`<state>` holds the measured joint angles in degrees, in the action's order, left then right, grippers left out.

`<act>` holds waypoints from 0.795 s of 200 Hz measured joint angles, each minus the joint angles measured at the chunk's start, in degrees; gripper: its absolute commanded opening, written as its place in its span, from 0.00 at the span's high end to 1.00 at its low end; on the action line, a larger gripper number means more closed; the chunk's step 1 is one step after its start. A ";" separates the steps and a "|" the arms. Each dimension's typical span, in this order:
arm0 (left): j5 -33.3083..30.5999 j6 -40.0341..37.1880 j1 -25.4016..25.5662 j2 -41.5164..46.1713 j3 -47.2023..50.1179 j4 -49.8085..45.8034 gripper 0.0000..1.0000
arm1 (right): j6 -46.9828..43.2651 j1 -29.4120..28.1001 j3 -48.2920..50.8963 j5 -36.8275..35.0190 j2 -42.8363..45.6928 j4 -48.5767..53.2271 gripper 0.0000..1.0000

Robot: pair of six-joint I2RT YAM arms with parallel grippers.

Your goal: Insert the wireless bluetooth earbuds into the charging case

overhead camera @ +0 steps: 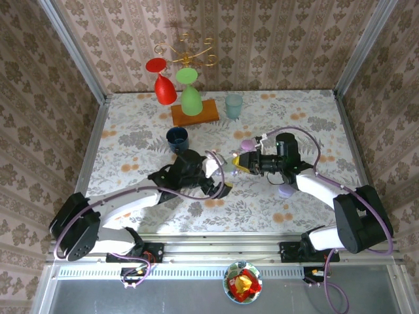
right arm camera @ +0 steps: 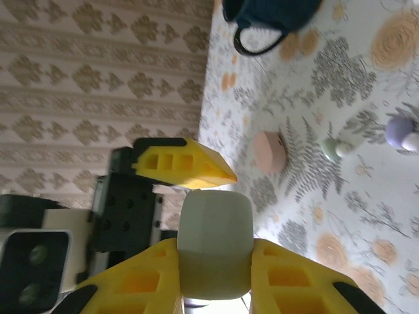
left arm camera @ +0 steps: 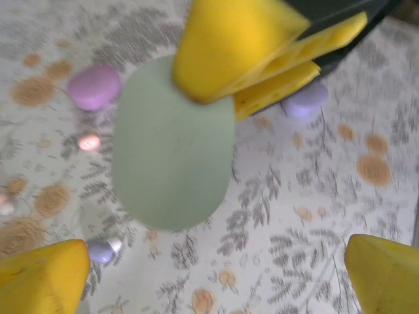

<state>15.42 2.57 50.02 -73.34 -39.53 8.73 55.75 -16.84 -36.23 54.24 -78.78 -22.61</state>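
Note:
My right gripper is shut on a pale green, pebble-shaped charging case, held closed above the table. In the left wrist view the same charging case hangs from the right gripper's yellow fingers. My left gripper stands wide open just below it, with nothing between its fingers. One left finger shows beside the case. From above, the left gripper and the right gripper meet mid-table. Tiny earbuds lie loose on the cloth: a lilac one, a pinkish one, and a greenish one.
A pink case and two lilac cases lie on the floral cloth. A navy mug stands behind the left gripper. At the back are red and green upturned glasses, a wooden block and a teal cup.

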 measured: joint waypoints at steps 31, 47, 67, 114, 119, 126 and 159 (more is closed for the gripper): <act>-0.63 5.25 -3.87 4.11 9.55 15.28 0.00 | 9.25 0.15 0.11 -1.60 -1.57 -10.23 0.77; -1.20 5.44 -4.11 4.98 13.03 21.44 0.00 | 15.04 0.20 0.39 -2.60 -3.91 -16.52 0.77; -1.27 4.90 -4.68 5.09 14.56 27.28 0.00 | 22.14 0.20 1.09 -3.30 -6.91 -24.50 0.77; 6.05 2.64 -12.55 0.48 16.35 46.99 0.02 | 34.45 0.20 1.75 -4.46 -10.93 -38.97 0.77; 7.13 2.64 -13.55 -0.70 16.35 49.18 0.02 | 35.21 0.20 1.75 -4.52 -10.99 -39.95 0.77; 8.48 2.64 -14.69 -2.45 16.35 52.22 0.03 | 36.13 0.13 1.75 -4.57 -11.04 -41.27 0.77; 13.07 1.64 -15.72 -7.61 16.11 58.93 0.02 | 39.26 -0.81 1.68 -5.40 -11.23 -46.23 0.77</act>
<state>28.49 4.21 34.30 -80.95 -23.42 67.66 95.00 -17.65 -34.54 48.84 -90.02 -68.84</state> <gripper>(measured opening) 0.980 0.232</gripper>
